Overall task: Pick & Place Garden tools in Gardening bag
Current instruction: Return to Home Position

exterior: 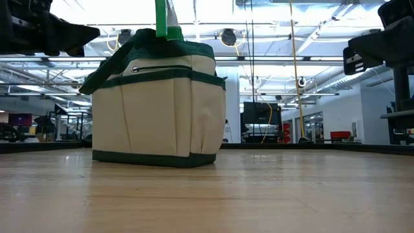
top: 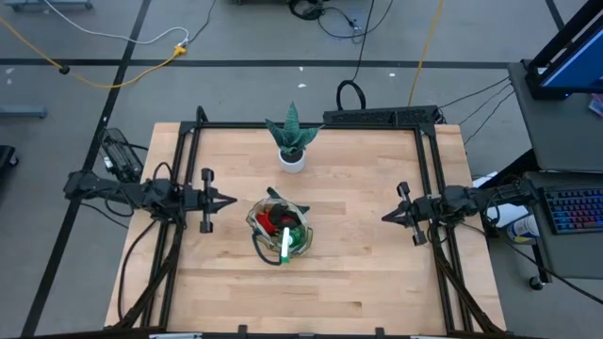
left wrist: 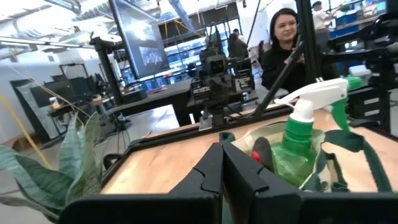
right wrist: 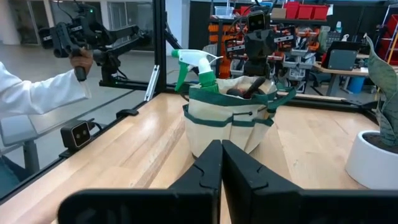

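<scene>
Gardening bag (top: 280, 229) sits upright about mid-desk, between the two arms and nearer the left one. It's a round beige canvas tote with dark green trim bands top and bottom, stitched outer pockets, a zip line under the rim and a dark loop handle flopped over the side. The desk (top: 358, 282) is pale wooden butcher-block planks with a black frame rail round the edges.

The tools I can make out are inside the bag:
- The spray bottle (top: 285, 243) is green translucent plastic with a white trigger nozzle, and it pokes up above the rim.
- The red-black glove (top: 268, 223) is bunched beside it (other contents are too buried to name).

Left pincer (top: 229, 200) hangs above the desk just left of the bag, tip aimed at it, not touching. Its fingers are pressed together with nothing between them. Right pincer (top: 384, 217) is well to the right of the bag, pointing inward. Its fingers are also pressed flat together, empty. Both arms reach in level from the desk sides.

Behind the bag and apart from it stands a snake plant (top: 292, 130) with stiff, pointed, banded leaves, in a smooth round white pot (top: 292, 162).

Off one desk edge there's a person in a white sleeve (right wrist: 37, 93), hand (right wrist: 79, 59) wrapped round a dark grip on another rig. A second person in a dark top (left wrist: 283, 50) is beyond the right edge.
</scene>
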`<state>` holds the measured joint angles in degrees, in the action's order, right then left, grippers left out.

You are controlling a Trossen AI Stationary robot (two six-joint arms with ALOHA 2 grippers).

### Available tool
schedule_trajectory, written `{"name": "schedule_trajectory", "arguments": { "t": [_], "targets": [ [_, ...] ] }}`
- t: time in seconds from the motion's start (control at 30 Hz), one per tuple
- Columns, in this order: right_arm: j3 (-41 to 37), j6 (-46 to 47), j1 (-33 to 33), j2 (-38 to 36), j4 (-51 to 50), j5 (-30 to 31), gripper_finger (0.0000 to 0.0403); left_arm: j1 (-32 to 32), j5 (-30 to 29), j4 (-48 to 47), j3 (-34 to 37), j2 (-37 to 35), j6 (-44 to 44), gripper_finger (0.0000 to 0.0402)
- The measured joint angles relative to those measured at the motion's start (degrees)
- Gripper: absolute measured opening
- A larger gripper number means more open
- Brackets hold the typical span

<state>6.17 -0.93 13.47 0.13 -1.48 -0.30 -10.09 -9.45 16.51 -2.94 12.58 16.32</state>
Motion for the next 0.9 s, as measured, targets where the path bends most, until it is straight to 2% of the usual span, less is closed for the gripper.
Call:
{"name": "schedule_trajectory", "arguments": {
  "t": [0.27, 0.67, 0.9],
  "targets": [
    [0.0, 0.2, 0.0, 0.0, -0.1, 0.0, 0.0000, 1.2, 3.4, 0.0, 0.0, 0.0, -0.3, 0.0008],
    [-1.9, 1.5, 0.0, 0.0, 1.7, -0.2, 0.0000, 1.2, 4.0, 0.0, 0.1, 0.1, -1.9, 0.0004],
    [-3.0, 0.5, 0.0, 0.0, 3.5, -1.2, 0.0000, 1.2, 5.5, 1.6, 2.4, 0.1, -2.9, 0.0004]
  ]
}}
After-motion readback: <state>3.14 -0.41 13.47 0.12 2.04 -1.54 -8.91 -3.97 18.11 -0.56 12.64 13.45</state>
